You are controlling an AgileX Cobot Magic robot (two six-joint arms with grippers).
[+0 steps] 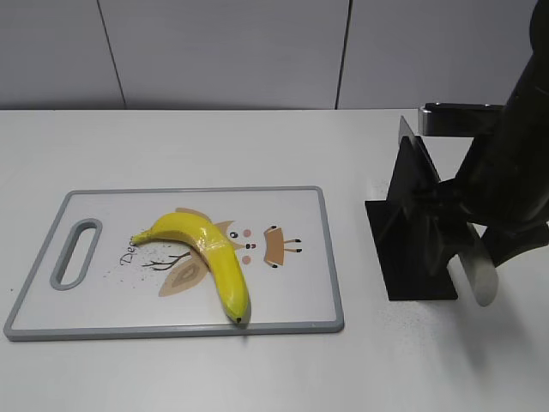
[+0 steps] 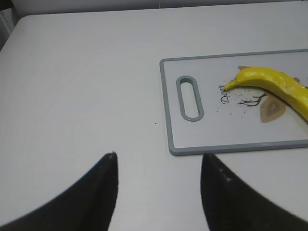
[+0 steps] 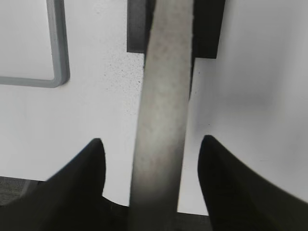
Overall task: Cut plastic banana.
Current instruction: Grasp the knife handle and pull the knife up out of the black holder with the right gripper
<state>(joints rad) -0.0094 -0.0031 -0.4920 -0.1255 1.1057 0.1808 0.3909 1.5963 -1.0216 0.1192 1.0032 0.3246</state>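
Right gripper (jaws spread) straddles knife handle; left gripper hovers released.

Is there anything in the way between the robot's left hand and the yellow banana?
Nothing visible. The left gripper hangs open over bare table, and only the cutting board edge lies before the plastic banana.

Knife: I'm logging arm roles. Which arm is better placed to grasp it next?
Right. The right gripper, open, straddles the grey knife at the black stand; the left gripper hangs open beside the cutting board.
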